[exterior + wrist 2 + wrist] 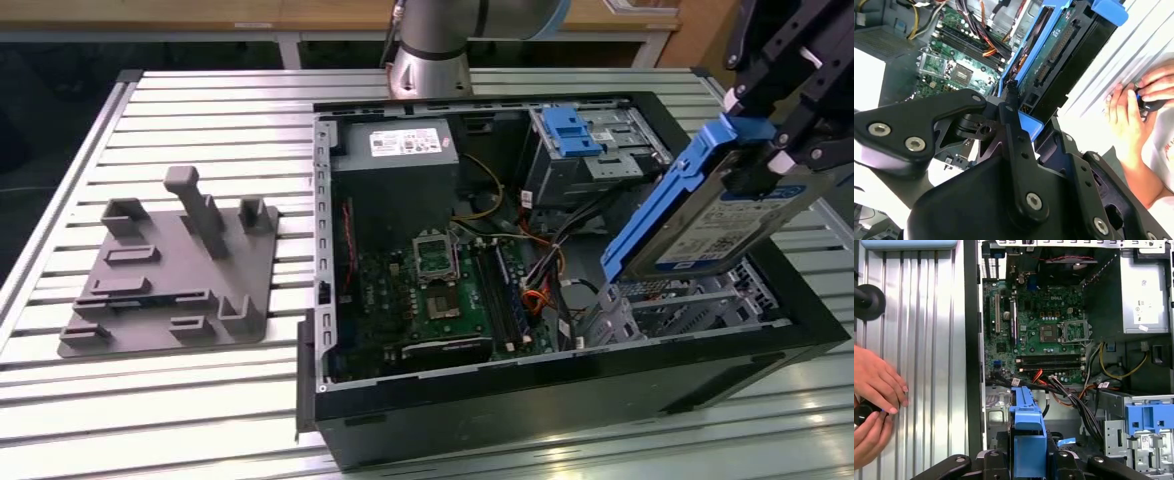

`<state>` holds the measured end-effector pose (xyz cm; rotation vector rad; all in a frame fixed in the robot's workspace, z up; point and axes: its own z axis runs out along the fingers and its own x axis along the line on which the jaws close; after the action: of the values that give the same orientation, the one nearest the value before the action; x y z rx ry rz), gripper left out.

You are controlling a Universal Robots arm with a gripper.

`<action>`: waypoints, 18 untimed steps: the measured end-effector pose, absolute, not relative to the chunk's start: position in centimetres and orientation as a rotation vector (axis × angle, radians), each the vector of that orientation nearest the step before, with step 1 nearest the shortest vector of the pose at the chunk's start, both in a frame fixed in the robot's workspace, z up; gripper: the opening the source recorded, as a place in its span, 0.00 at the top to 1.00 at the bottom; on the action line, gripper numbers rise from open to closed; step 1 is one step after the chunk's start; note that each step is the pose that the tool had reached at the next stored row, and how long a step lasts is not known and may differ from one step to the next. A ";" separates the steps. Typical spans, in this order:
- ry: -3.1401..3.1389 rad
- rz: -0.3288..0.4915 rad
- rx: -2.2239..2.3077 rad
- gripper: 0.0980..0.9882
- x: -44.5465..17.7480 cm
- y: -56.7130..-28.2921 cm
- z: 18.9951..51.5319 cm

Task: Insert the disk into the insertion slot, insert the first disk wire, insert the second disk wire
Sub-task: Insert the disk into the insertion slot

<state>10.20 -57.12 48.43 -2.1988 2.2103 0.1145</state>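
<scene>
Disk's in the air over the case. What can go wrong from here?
1. The disk hangs tilted above the insertion slot; a rail could catch on the slot's perforated wall.
2. Loose cables run close by the slot and might get pinched or snagged.
3. A person's hand lies on the table beside the case, possibly within the arm's sweep.

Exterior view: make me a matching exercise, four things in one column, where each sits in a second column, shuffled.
1. silver hard drive in bright blue plastic carrier
2. grey plastic fixture plate
3. green circuit board
4. bright blue plastic latch

A. flat inside the open black computer case
B. on the slatted metal table, exterior view's left
C. on the tall metal cage
D. tilted above the case, clamped in the black hand

Pairs: 1-D, 2-B, 3-A, 4-C
</scene>
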 end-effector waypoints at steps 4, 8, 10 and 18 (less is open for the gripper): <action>2.204 0.123 -2.196 0.70 10.2 -57.2 48.4; 2.204 0.122 -2.196 0.70 10.2 -57.2 48.4; 2.196 0.106 -2.190 0.70 10.1 -57.2 48.4; 2.153 0.069 -2.199 0.70 10.0 -57.2 48.4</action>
<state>10.01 -57.21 48.44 -2.1994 2.1525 0.0693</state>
